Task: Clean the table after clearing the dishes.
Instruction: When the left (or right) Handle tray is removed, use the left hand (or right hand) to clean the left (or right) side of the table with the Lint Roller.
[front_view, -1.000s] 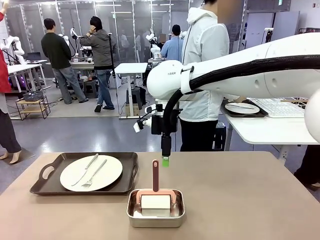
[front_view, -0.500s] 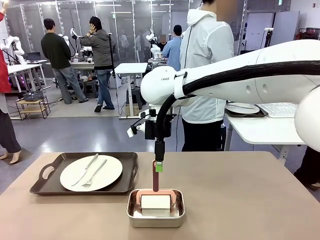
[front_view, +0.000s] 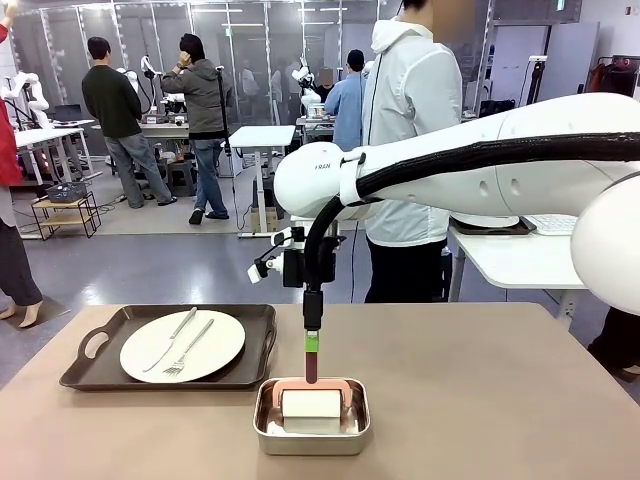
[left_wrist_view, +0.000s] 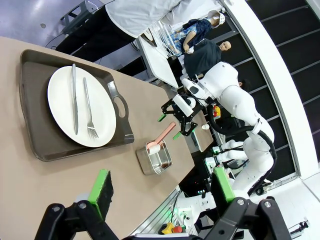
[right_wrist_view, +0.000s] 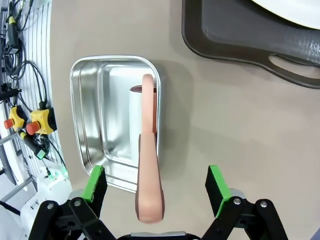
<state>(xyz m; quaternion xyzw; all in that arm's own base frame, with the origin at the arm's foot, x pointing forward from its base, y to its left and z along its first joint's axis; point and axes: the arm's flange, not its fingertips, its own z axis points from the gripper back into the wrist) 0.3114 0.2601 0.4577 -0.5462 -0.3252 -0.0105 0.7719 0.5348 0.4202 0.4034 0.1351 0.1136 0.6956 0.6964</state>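
A white plate (front_view: 215, 338) with a knife and fork lies on a dark brown tray (front_view: 90, 365) at the table's (front_view: 480, 400) left. Near the front edge a steel pan (front_view: 311, 432) holds a white roller with an upright pink handle (front_view: 311, 365). My right gripper (front_view: 311, 343) points straight down over that handle. In the right wrist view its green pads (right_wrist_view: 95, 182) stand open on either side of the handle (right_wrist_view: 149, 165), not touching it. My left gripper (left_wrist_view: 162, 187) hangs open high above the table, looking down on the tray (left_wrist_view: 32, 100) and pan (left_wrist_view: 156, 160).
A person in a white hooded jacket (front_view: 410, 130) stands at the table's far side. A white side table (front_view: 530, 262) stands at the right behind my arm. The tray's near handle (right_wrist_view: 295, 65) lies close beside the pan. The table's right half is bare.
My right arm has swung left and come down, bringing the gripper from beside the handle's top to around it. Its jaws have begun to narrow slightly.
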